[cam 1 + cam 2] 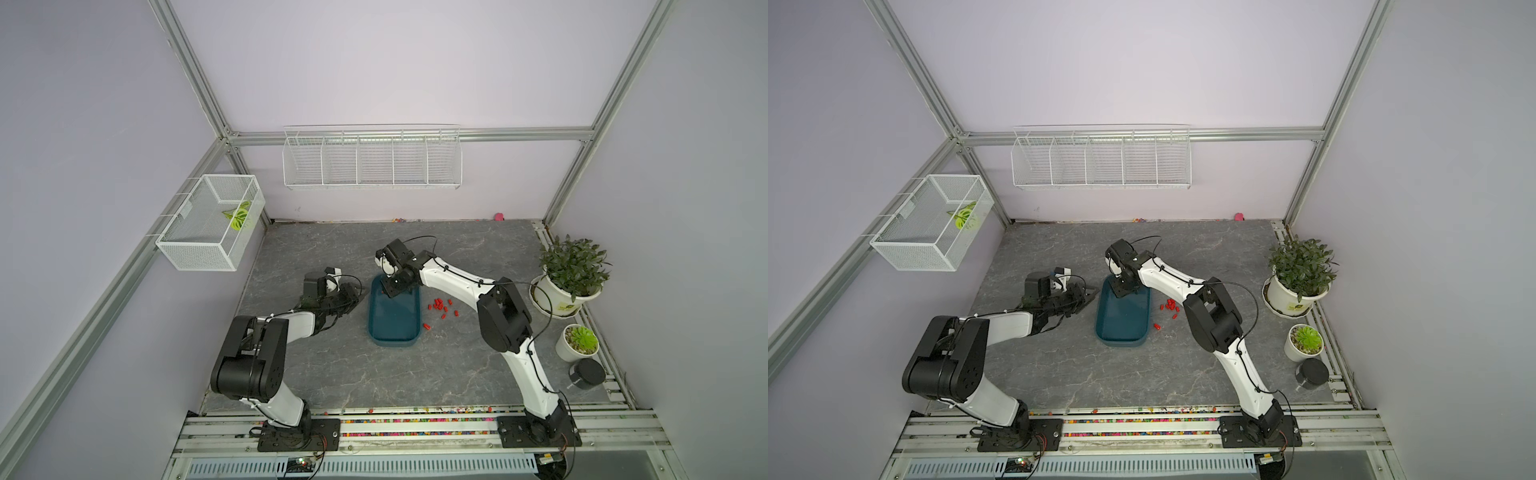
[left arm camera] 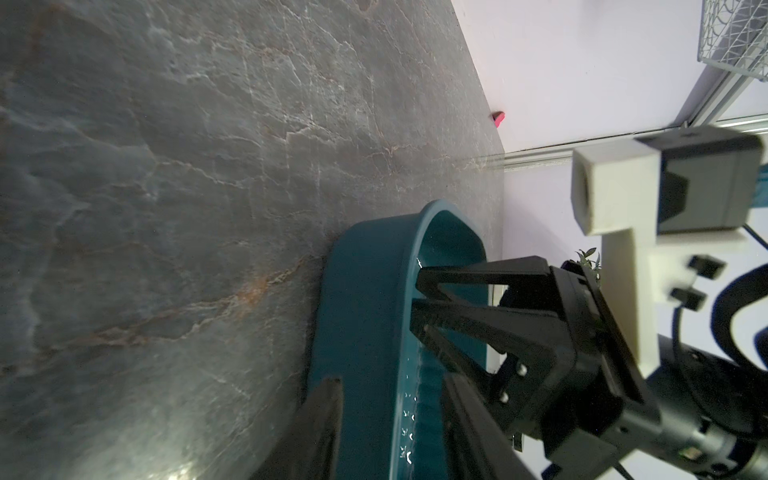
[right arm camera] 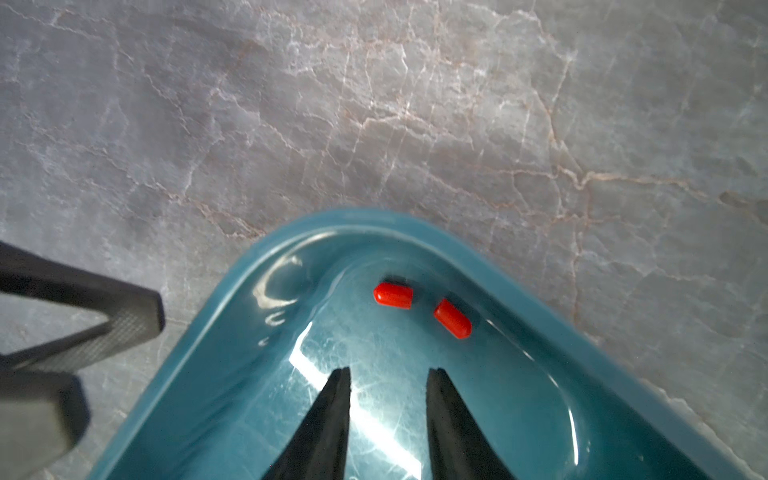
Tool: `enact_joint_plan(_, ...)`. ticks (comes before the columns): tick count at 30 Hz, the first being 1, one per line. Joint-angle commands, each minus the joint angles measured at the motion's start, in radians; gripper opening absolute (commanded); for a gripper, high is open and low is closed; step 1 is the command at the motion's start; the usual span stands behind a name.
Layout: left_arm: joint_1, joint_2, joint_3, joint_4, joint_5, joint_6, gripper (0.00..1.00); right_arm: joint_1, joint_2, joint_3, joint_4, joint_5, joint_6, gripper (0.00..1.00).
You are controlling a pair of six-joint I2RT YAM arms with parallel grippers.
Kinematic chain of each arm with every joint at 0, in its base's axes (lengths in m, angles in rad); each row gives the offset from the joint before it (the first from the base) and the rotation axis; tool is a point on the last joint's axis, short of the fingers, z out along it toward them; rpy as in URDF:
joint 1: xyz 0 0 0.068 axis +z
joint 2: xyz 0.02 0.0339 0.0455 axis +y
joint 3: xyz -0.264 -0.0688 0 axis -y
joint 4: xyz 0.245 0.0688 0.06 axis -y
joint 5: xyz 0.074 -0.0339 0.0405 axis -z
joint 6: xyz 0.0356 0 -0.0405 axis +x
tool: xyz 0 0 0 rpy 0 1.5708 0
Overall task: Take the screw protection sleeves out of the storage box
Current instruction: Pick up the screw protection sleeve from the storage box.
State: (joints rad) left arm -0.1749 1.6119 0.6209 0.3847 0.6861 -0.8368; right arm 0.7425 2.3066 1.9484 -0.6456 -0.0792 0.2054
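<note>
- While the right gripper [image 3: 388, 376] is reaching down into the storage box [image 3: 208, 374], we are seeing two screw protection sleeves [image 3: 392, 296] lying on the box floor just ahead of its fingertips, tucked into a rounded corner and not touching them.
- We are finding those two lying on their sides, close to each other but apart, near the foot of the corner wall.
- We are seeing the rest of the screw protection sleeves [image 1: 441, 306] lying scattered on the grey table [image 1: 374, 374], just beside the box's long wall on the right arm's side. One [image 1: 426, 327] is lying apart from the cluster, nearer the robot's bases.
- We are reading the right gripper's jaws as standing partly apart, with a narrow gap between the tips. Nothing is sitting between them, and the shiny box floor is showing through the gap.
- We are seeing the left gripper [image 2: 388, 382] standing partly open, with the box's other long wall between its fingers: one finger [image 2: 326, 415] is sitting outside the wall and one over the inside, but it is not gripping the box there.
</note>
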Motion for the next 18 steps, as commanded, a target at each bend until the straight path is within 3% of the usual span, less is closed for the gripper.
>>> enact_joint_plan(1,0.006,-0.002,0.014,0.008,0.004,0.001,0.46,0.01,0.028,0.041,0.005,0.002,0.003,0.36)
enact_joint_plan(18,0.007,-0.004,0.011,0.011,0.005,0.001,0.46,0.018,0.086,0.097,-0.026,0.025,-0.012,0.38)
